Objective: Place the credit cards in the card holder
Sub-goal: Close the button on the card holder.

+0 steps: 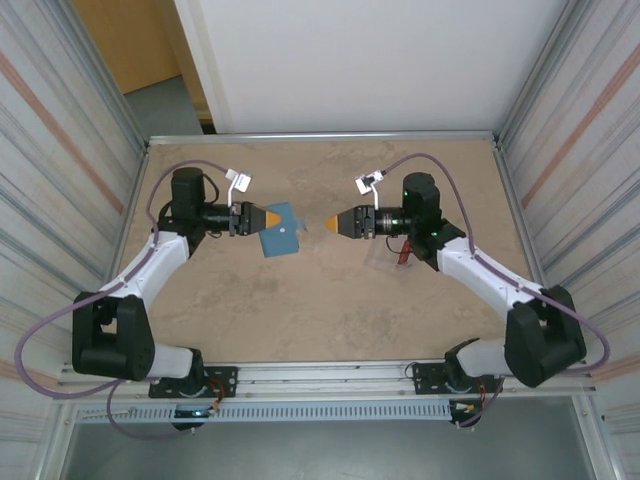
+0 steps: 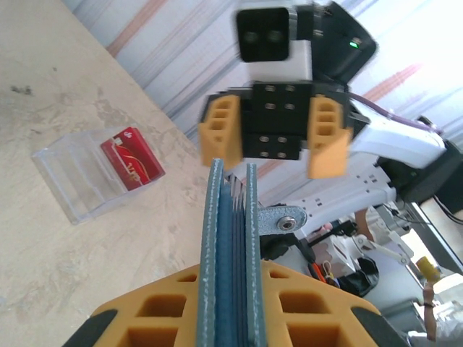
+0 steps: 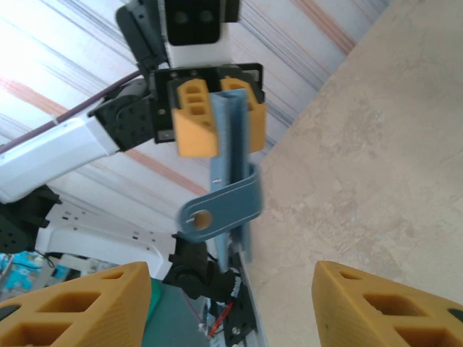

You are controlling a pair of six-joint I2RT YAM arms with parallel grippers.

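Teal wallet point(image 1: 281, 231) pinched by left gripper point(image 1: 268, 218), right gripper point(image 1: 330, 223) at its 3 o'clock, fingers wide, empty, red card point(image 2: 132, 160) in clear case point(image 2: 72, 184).

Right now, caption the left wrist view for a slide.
Left gripper holds wallet edge-on before the open right gripper; red card in clear case.

Both arms: white link shells, black joint housings, lilac cable point(image 1: 190, 164) looping base to wrist. Left hand point(image 1: 274, 217) and right hand point(image 1: 332, 222): orange-yellow fingers point(image 2: 327, 137) with rectangular cut-outs, black screw-studded plate point(image 2: 276, 123), white camera block point(image 2: 264, 35) above. Green LED point(image 2: 353, 43) lit.
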